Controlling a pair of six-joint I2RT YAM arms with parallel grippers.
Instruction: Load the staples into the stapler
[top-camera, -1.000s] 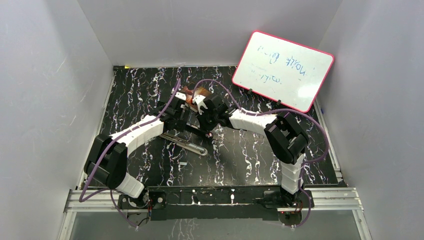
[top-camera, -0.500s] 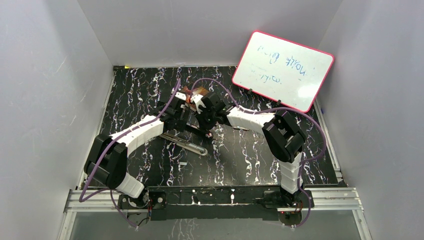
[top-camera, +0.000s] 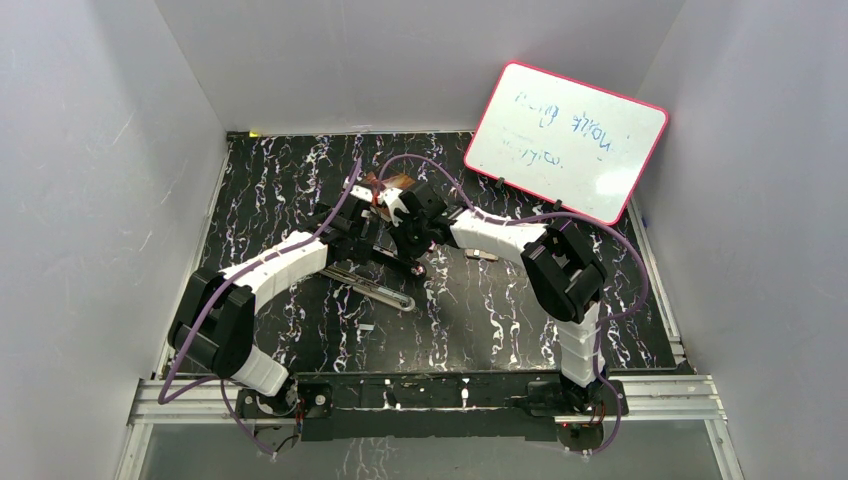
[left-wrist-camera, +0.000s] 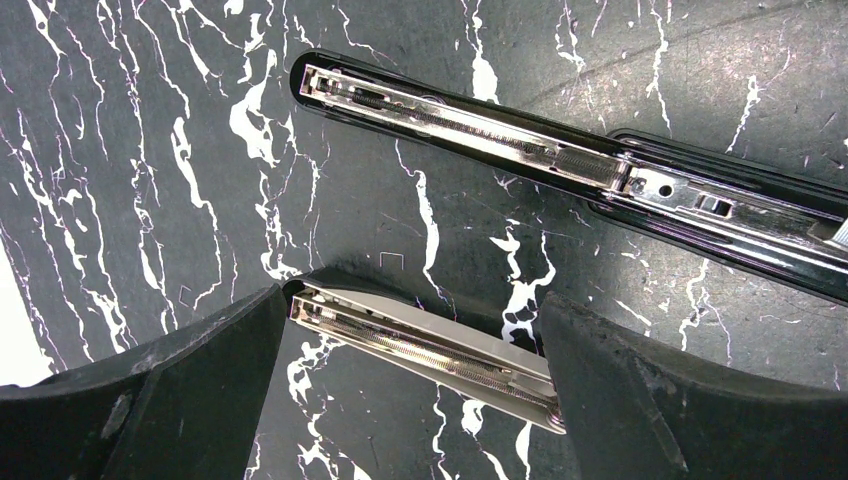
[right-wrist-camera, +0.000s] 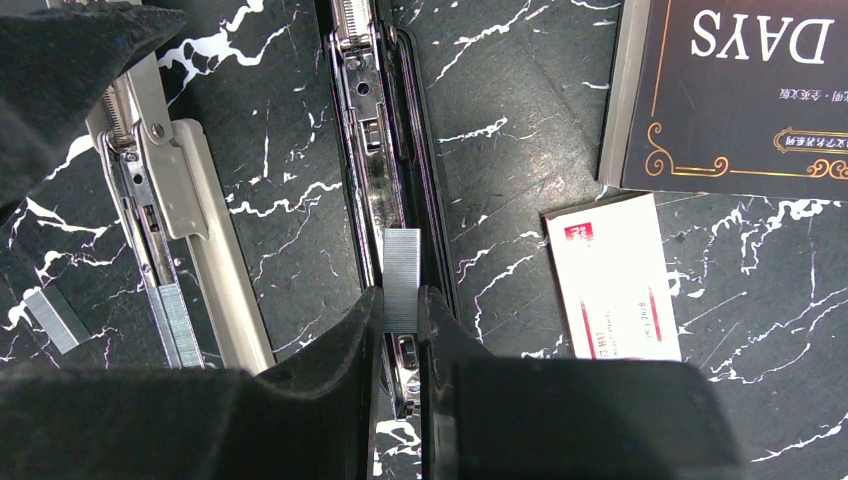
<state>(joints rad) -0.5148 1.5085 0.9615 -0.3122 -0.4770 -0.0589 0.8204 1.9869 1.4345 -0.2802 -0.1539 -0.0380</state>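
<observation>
The stapler (top-camera: 375, 285) lies folded open on the black marbled table. In the left wrist view its black base with a silver channel (left-wrist-camera: 460, 120) runs across the top. A silver spring rail (left-wrist-camera: 420, 345) spans the gap of my left gripper (left-wrist-camera: 412, 300), which stands wide open, one fingertip at each end of the rail. My right gripper (right-wrist-camera: 400, 300) is shut on a strip of staples (right-wrist-camera: 402, 265), holding it in line over the black channel (right-wrist-camera: 365, 130). A shorter strip (right-wrist-camera: 180, 320) sits on the silver arm. The white-and-red staple box (right-wrist-camera: 612, 280) lies to the right.
A dark booklet marked DAYS (right-wrist-camera: 740, 90) lies beyond the box. A loose staple strip (right-wrist-camera: 50, 320) rests on the table at the left, and another small strip (top-camera: 482, 256) lies beside the right forearm. A pink-framed whiteboard (top-camera: 565, 140) leans on the back right wall.
My right gripper has shifted slightly left and away with the staple strip, uncovering a small strip on the table by its forearm. The left arm and the stapler have stayed still.
</observation>
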